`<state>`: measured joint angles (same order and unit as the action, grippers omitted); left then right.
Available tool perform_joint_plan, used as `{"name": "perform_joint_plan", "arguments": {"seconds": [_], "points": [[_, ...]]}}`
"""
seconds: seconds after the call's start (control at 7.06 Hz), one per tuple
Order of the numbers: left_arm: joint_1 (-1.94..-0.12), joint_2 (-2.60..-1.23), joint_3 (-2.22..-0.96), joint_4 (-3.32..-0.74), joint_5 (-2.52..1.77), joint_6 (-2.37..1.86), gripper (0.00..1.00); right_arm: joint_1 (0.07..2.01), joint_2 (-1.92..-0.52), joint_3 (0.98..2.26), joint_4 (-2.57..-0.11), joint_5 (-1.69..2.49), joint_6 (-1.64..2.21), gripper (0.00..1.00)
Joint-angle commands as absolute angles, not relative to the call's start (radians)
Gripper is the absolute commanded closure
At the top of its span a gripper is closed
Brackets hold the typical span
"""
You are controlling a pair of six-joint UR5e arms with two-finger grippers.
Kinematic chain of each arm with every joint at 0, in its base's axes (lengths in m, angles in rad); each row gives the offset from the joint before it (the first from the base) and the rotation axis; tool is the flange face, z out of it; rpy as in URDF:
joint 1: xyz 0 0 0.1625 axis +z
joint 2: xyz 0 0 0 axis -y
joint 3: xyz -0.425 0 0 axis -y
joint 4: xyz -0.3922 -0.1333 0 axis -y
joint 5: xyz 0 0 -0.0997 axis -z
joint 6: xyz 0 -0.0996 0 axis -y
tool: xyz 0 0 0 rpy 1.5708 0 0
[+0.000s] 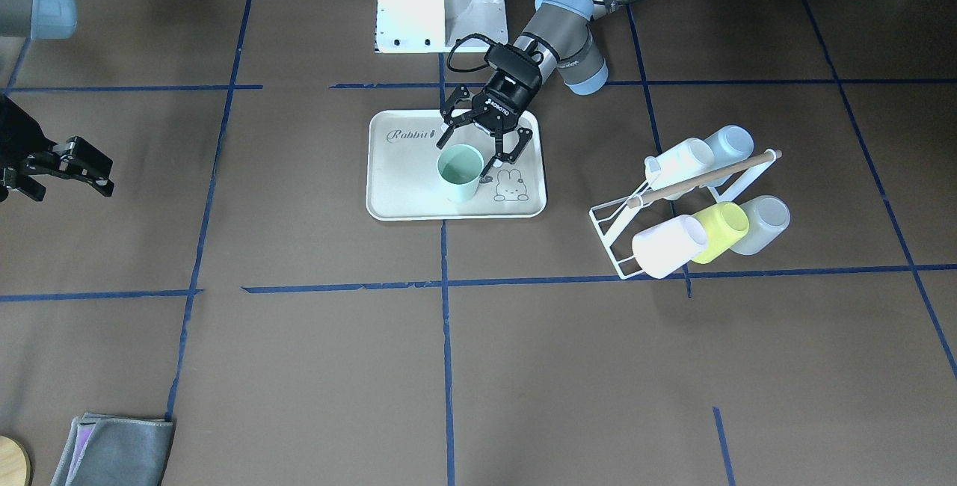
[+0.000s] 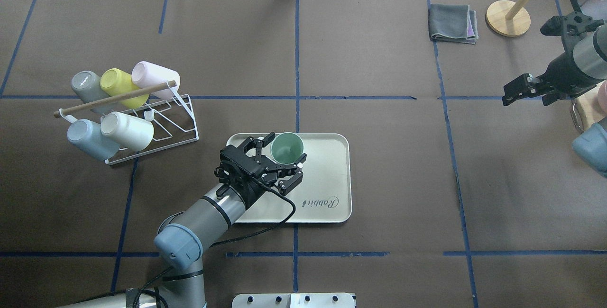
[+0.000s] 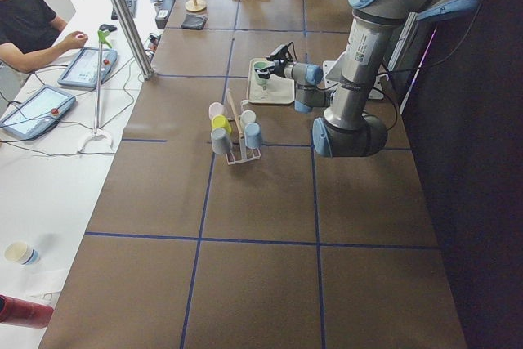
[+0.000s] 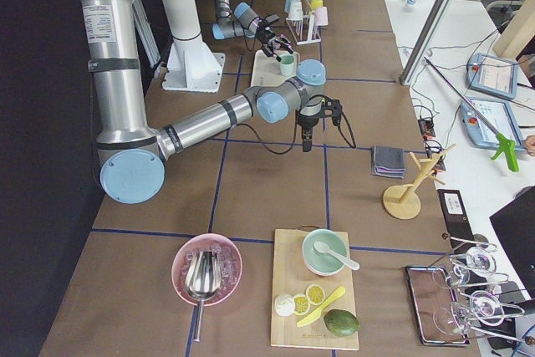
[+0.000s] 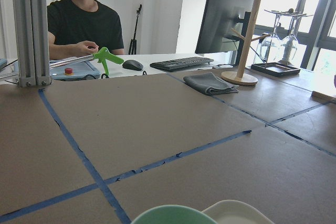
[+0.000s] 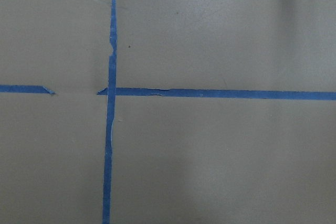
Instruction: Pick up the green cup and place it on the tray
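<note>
Green cup (image 1: 459,172) upright on tray (image 1: 396,198); left end effector (image 1: 478,153) released, fingers straddling it.

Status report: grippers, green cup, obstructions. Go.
Left gripper open, straddling green cup. Cup upright on tray. Right gripper idle, far side, looks open. Nothing in the way.
</note>
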<state>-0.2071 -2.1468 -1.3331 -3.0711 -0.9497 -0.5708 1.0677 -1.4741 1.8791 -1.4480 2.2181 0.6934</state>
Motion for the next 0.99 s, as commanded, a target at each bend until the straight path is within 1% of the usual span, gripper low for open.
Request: {"name": "perform_joint_plan", "arguments": {"seconds": [0.0, 0.42, 0.71, 0.85], "points": [[-0.209, -2.171, -1.389, -2.987, -0.953, -0.571, 0.01, 1.068, -1.474, 1.879, -1.448, 2.218, 0.693, 0.0], [-0.225, -2.168, -1.555, -2.802, -0.986, -0.568, 0.01, 1.068, -1.474, 1.882, -1.448, 2.218, 0.693, 0.0], [-0.308, -2.164, -1.714, -2.586, -1.099, -0.575, 0.01, 1.08, -1.474, 1.887, -1.448, 2.227, 0.693, 0.0], [-0.355, -2.148, -1.756, -2.532, -1.141, -0.58, 0.01, 1.088, -1.476, 1.888, -1.447, 2.239, 0.693, 0.0]]}}
